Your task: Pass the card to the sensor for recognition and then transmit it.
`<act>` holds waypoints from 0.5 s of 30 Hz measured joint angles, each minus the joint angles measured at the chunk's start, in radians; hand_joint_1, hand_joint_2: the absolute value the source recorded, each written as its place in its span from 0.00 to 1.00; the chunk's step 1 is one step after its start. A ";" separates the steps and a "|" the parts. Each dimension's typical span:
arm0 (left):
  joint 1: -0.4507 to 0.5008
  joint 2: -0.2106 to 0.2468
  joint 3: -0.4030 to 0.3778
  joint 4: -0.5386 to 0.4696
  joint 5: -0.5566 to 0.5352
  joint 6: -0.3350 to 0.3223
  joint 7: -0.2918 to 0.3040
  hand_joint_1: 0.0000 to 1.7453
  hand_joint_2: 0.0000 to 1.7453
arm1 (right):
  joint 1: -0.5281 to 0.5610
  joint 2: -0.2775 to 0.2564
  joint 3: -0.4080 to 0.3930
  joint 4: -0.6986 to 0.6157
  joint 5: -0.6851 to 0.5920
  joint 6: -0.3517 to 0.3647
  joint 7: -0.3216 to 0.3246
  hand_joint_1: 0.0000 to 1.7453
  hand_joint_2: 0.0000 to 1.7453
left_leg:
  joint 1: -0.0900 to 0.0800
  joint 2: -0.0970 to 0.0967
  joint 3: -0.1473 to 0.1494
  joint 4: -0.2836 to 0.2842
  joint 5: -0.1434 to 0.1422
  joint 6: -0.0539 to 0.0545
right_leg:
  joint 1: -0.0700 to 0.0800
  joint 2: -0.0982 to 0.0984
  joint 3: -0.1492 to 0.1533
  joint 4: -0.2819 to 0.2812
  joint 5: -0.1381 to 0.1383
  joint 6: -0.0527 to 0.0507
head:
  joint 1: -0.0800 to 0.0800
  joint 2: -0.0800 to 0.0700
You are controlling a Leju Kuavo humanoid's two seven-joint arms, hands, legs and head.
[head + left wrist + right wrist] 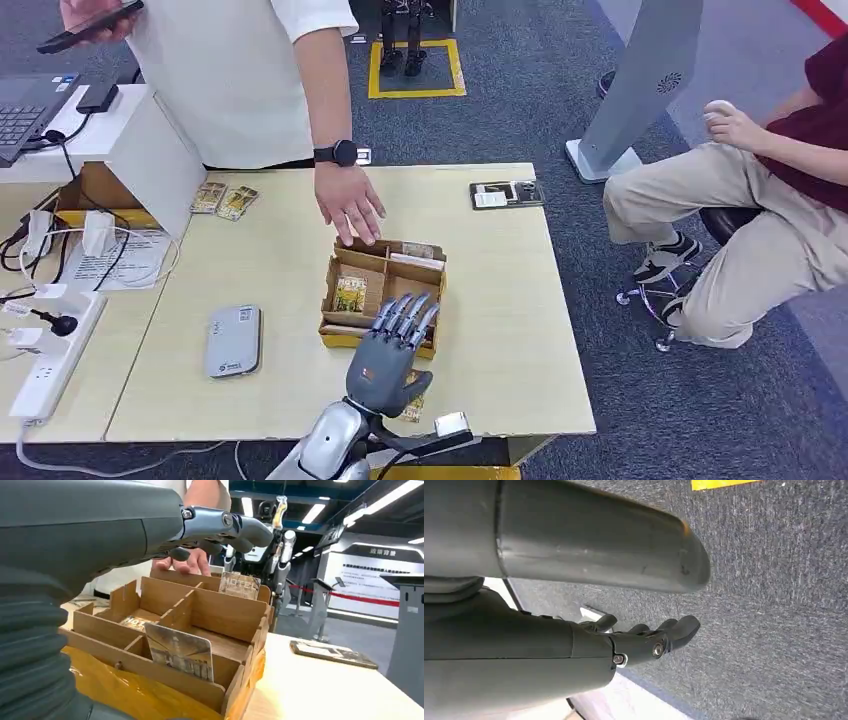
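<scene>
While the left hand (392, 352) hovers with fingers (405, 312) spread and holding nothing, an upright card (180, 651) stands in the near compartment of the divided cardboard box (336, 270), lower and nearer the robot than the fingertips, its long edge parallel to the front wall. The right hand (649, 639) hangs over carpet, fingers loosely curled and holding nothing, so the left is nearer.

**Worktop layout, taken from the divided box**

Divided box (383, 292): near the middle of the worktop (500, 330). Card (350, 294): in the box's left compartment. Left hand (392, 352): over the box's near edge. Person's hand (349, 205): at the box's far edge. Flat device (234, 341): left of the box. Two cards (223, 200): far left behind the box. Tray (507, 194): far right behind the box.
</scene>
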 joint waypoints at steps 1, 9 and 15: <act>0.000 0.000 0.000 0.000 -0.001 0.000 0.000 0.00 1.00 | 0.000 0.000 0.000 0.000 0.000 0.000 0.000 0.00 0.00 | 0.000 0.000 0.000 0.000 0.000 0.000 | 0.000 0.000 0.000 0.000 0.000 0.000 | 0.000 0.000; 0.000 0.001 0.000 0.000 -0.005 0.000 0.003 0.00 1.00 | 0.000 0.000 0.000 0.000 0.000 0.000 0.000 0.00 0.00 | 0.000 0.000 0.000 0.000 0.000 0.000 | 0.000 0.000 0.000 0.000 0.000 0.000 | 0.000 0.000; 0.003 0.008 0.003 -0.016 -0.017 0.000 0.017 0.13 1.00 | 0.002 0.000 0.000 0.000 -0.007 0.000 0.000 0.00 0.00 | 0.000 0.000 0.000 0.000 0.000 0.000 | 0.000 0.000 0.000 0.000 0.000 0.000 | 0.000 0.000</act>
